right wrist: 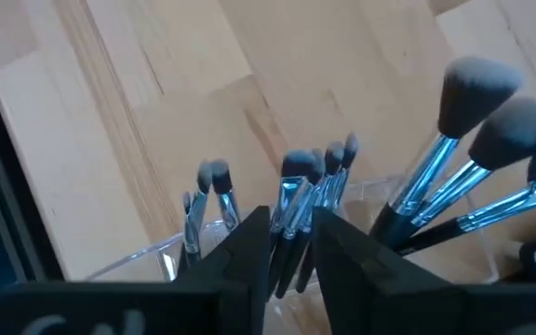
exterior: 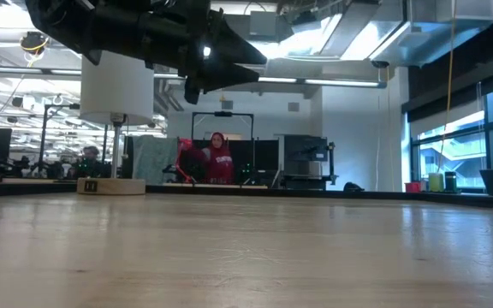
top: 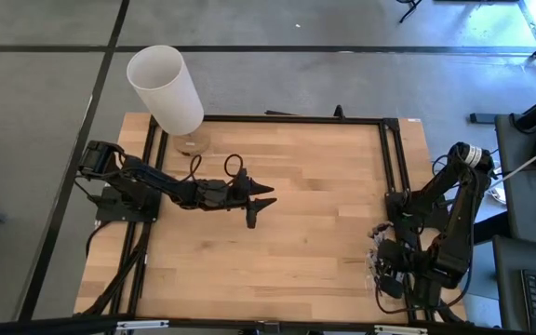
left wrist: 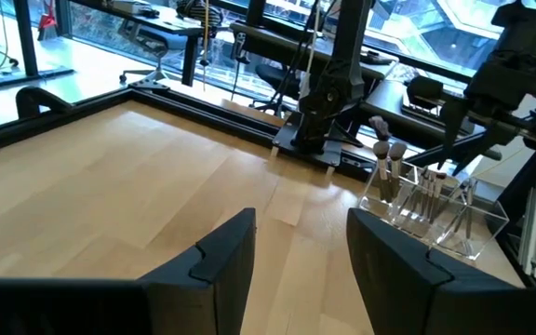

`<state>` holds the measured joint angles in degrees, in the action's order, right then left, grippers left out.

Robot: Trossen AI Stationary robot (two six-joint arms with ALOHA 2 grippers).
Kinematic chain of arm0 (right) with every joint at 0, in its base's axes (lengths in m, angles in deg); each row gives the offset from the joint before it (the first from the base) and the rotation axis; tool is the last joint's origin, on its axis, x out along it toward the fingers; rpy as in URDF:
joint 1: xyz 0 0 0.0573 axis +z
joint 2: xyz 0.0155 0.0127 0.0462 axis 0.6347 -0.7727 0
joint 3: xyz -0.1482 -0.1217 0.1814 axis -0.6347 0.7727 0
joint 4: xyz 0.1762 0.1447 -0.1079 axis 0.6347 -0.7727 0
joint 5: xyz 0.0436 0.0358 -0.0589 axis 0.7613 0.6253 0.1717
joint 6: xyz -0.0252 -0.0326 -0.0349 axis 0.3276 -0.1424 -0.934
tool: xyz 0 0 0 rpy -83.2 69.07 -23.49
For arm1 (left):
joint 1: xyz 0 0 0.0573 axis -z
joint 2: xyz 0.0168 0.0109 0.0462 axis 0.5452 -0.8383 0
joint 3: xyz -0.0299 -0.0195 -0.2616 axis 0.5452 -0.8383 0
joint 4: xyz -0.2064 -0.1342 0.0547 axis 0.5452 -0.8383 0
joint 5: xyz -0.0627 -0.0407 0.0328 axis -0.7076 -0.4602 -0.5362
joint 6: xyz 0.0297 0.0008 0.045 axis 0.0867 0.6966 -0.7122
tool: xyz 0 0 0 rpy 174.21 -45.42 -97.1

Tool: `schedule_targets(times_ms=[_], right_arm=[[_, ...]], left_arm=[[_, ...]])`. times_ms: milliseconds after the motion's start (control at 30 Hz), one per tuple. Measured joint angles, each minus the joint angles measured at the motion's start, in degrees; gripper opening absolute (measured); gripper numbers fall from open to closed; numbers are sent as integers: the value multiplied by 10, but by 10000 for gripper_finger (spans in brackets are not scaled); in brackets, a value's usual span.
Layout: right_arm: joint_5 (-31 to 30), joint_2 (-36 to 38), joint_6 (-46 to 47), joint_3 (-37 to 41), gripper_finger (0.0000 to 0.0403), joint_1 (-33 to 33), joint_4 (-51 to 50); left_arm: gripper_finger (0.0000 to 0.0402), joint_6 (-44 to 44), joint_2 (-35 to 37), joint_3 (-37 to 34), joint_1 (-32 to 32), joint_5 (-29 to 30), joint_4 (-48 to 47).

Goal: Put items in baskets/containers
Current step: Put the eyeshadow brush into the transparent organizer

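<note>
The clear, colourless plastic rectangular holder [left wrist: 433, 214] stands at the light wooden counter [top: 296, 205] edge beside the right arm's base, and thin black-handled makeup brushes [right wrist: 305, 200] with silvery ferrules stand upright in it, heads up; several carry small tips, a few carry fuller rounded heads. The right pincer [right wrist: 291, 247] hangs directly over the holder, its two dark fingers slightly parted around a cluster of brush ferrules; whether they are pinching one cannot be told. The left pincer [top: 259, 203] hovers above the bare mid-counter, spread and empty, its arm stretched out level
</note>
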<state>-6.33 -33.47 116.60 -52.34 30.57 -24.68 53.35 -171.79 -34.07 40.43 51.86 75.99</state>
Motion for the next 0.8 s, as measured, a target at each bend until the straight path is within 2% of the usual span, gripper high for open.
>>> schedule_targets(times_ms=[133, 200, 267, 367, 467, 533, 600, 700, 800], right_arm=[[-3, 0, -1, -4, 84, 0, -5], [-24, 0, -2, -16, 84, -4, -22], [-61, 0, -7, -35, 84, -8, -53], [-164, 0, -28, -66, 82, -18, -104], [-293, 0, -82, -78, 74, -38, -121], [-346, 0, -134, -77, 67, -65, -121], [-370, 0, -171, -71, 58, -101, -121], [-374, 0, -187, -58, 44, -168, -123], [-376, 0, -196, -41, 28, -243, -111]], left_arm=[[166, 0, 0, 0, 0, -12, 0], [166, 0, 0, 0, 0, -16, 0], [166, 0, 1, 0, 0, -31, 0], [166, 3, 21, 0, 0, -60, -40], [166, 32, 73, 0, 1, -50, -168], [166, 74, 114, 0, 5, -26, -288], [166, 132, 151, 0, 16, -11, -422], [166, 263, 204, 1, 36, -21, -636], [166, 413, 239, 0, 62, -70, -819]])
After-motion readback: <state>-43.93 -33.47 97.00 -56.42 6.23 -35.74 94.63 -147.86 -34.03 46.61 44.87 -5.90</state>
